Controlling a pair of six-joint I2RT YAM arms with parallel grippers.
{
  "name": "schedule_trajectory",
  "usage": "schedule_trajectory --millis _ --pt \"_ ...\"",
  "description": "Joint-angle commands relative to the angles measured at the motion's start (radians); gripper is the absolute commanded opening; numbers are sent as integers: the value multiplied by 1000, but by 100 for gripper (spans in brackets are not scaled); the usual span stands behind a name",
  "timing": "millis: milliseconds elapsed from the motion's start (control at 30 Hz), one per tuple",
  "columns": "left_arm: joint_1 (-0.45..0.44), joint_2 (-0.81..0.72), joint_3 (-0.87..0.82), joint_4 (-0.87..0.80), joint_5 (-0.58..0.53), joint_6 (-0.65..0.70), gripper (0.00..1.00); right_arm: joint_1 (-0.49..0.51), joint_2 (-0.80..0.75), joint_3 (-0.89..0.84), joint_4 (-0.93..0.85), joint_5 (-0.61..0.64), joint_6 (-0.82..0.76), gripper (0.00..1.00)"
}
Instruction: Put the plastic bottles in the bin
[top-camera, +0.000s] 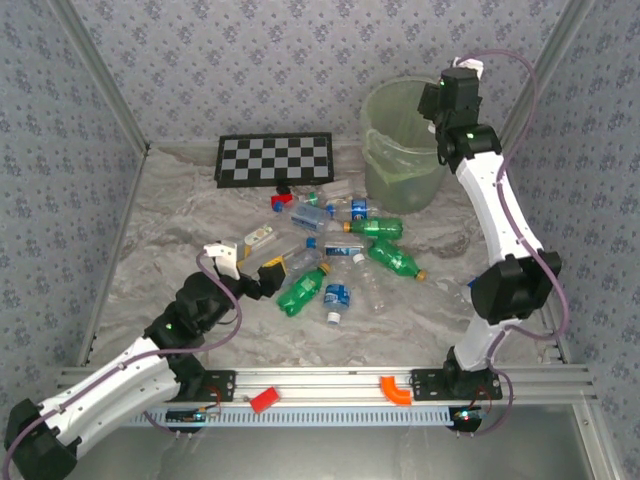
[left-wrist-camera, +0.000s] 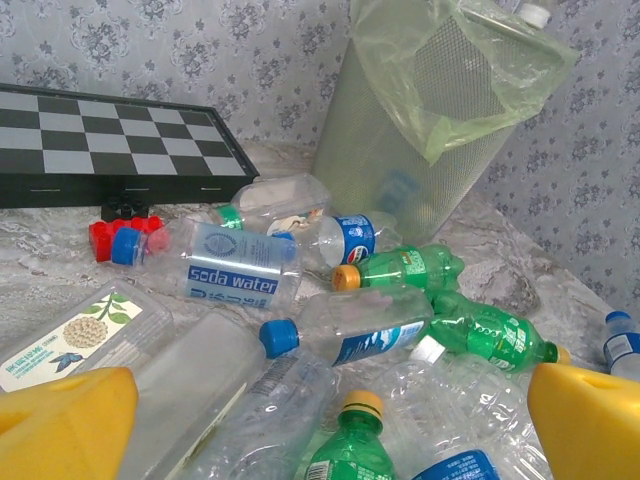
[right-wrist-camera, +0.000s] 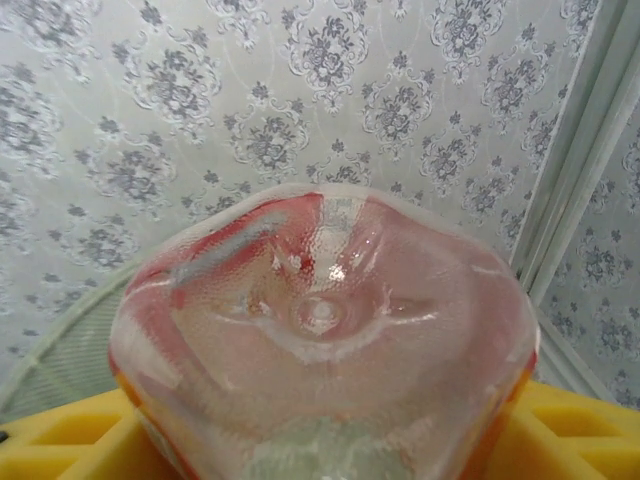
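Near edge, bottom of the top view: metal rail with a red clip and an orange elbow piece on it. Left gripper is well above the table, lower left of centre, jaws wide apart and empty, its yellow pads at the two bottom corners of the left wrist view. Just ahead of it is the pile of plastic bottles, lying on their sides mid-table, touching and overlapping. A green bottle with a yellow cap lies between the pads, not gripped. A flat clear box with a leaf label is at the left. Further in: a clear bottle with a blue cap, a "soda water" bottle, and two more green bottles to the right. Beyond the pile, a red toy brick sits just in front of the chequered board, upper centre. The bin stands upright at the upper right of the table, bag liner folded over its rim, just beside the pile's far edge. Right gripper is up at the bin's rim, clamped on a crumpled clear bottle with red tint, whose base faces the wrist camera.
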Motion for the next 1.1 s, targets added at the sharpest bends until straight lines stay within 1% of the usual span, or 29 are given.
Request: schedule_trajectory --millis 0,167,500,533,600,633,667,867,967,1067 --pt "-10 -8 10 2 -10 20 100 -9 50 101 29 -1 -73 68" --pt "-8 -1 16 -1 -4 23 100 -11 130 210 -48 15 -83 68" --pt "-7 1 17 0 6 21 100 -14 139 221 -69 25 -108 70" --pt "-9 1 17 2 8 19 100 -13 138 221 -71 28 -109 72" --pt "-8 2 16 2 9 19 100 -13 137 223 -76 38 -111 81" --pt "-8 3 16 1 8 19 100 -14 136 225 -82 43 -110 87" --pt "-8 2 18 1 8 20 100 -13 134 224 -87 47 -107 100" --pt "-9 6 18 4 21 19 100 -2 96 195 -126 42 -54 100" --pt "-8 19 22 6 31 18 100 8 42 122 -106 36 -47 100" --pt "-8 32 24 10 41 17 100 19 -34 10 -70 23 -28 99"
